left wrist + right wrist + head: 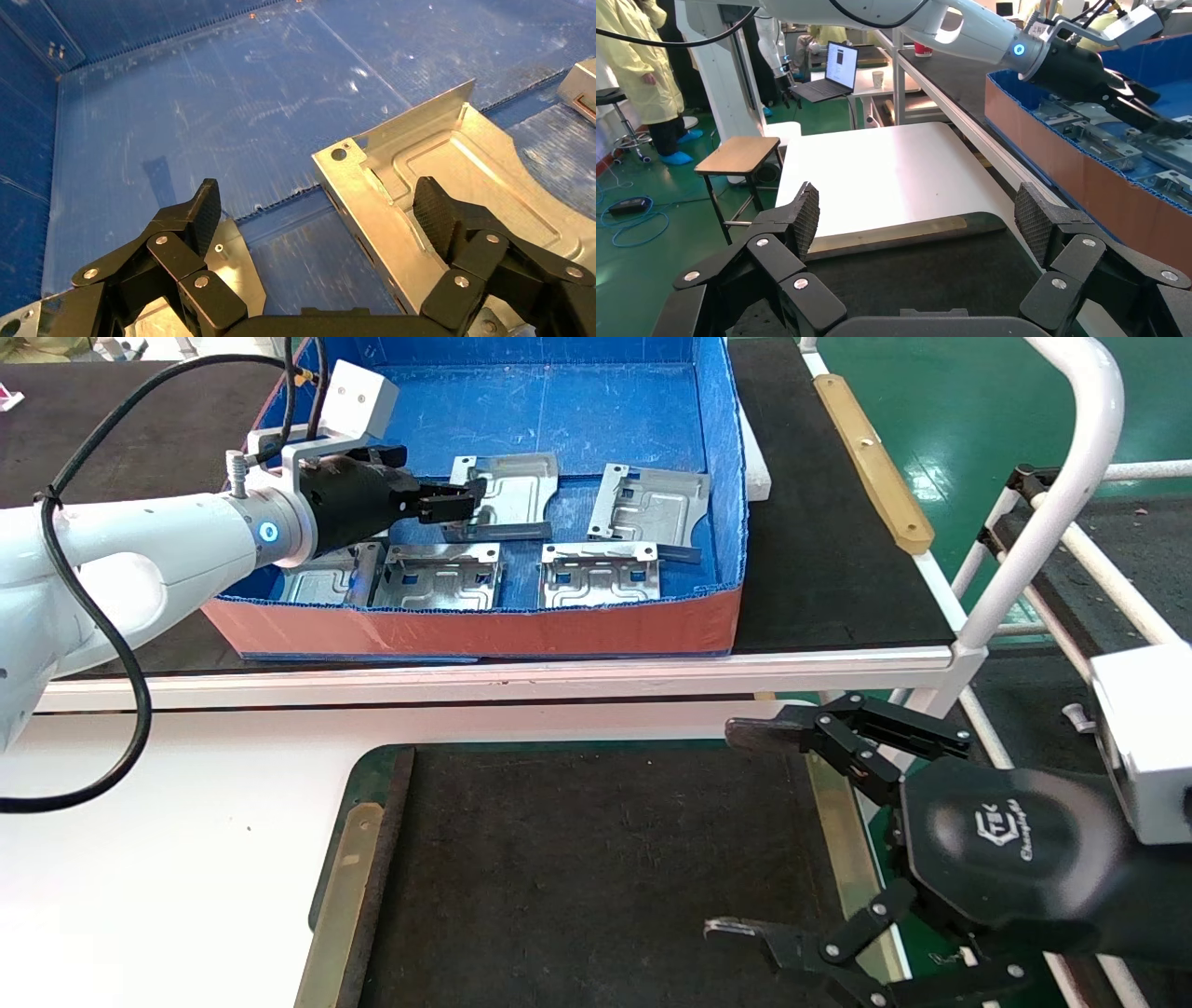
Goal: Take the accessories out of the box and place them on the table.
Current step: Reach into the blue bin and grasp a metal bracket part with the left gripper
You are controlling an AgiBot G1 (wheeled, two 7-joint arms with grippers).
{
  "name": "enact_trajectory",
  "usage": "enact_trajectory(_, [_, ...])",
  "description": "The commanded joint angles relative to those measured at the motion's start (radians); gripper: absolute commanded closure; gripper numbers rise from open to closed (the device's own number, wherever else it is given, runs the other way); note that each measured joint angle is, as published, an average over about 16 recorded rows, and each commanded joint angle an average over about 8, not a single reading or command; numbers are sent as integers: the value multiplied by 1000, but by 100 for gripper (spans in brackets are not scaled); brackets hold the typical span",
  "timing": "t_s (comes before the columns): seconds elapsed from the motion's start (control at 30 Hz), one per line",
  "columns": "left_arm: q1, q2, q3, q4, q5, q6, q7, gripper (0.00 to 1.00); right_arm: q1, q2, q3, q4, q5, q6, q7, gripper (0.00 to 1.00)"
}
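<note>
Reaching into the box (484, 631) from its left side, the left gripper (456, 505) sits low over the blue floor with its fingers (200, 210) spread wide and holding nothing. One pad is over bare blue floor, the other (436, 210) is over the edge of the nearest plate (507, 495) — a shiny stamped accessory lying in the far row. A second far plate (652, 509) lies to its right, tilted a little. In the near row, just inside the orange front wall, two more plates lie side by side, the middle one (442, 577) and the right one (601, 577), while a fifth plate (326, 581) is partly hidden beneath the left arm. The box rests on a dark-topped bench (819, 551) with a white edge.

Nearer the robot is the white table (168, 859) with its black mat (577, 868) edged by a tan strip (340, 905). The right gripper (750, 831) hangs over the mat's right edge — fingers far apart, empty. A white tubular frame (1043, 505) stands at the right.
</note>
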Motion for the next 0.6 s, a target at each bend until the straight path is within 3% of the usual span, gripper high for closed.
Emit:
enact_trajectory(0.03, [3,2,0,-2,-1,-7,-3,44,0,0,0,0,0,0,0,53])
enact_trajectory(0.13, [4,2,-1,-3,-1,-8,-3,81,0,0,0,0,0,0,0,91])
enact_trajectory(0.17, [4,2,-1,-3,-1,-8,-3,94,0,0,0,0,0,0,0,97])
enact_trajectory(0.2, [4,2,-1,-3,-1,-7,-2,100,0,0,0,0,0,0,0,100])
enact_trajectory(0.6, [1,0,0,-1,0,-1,0,100,0,0,0,0,0,0,0,100])
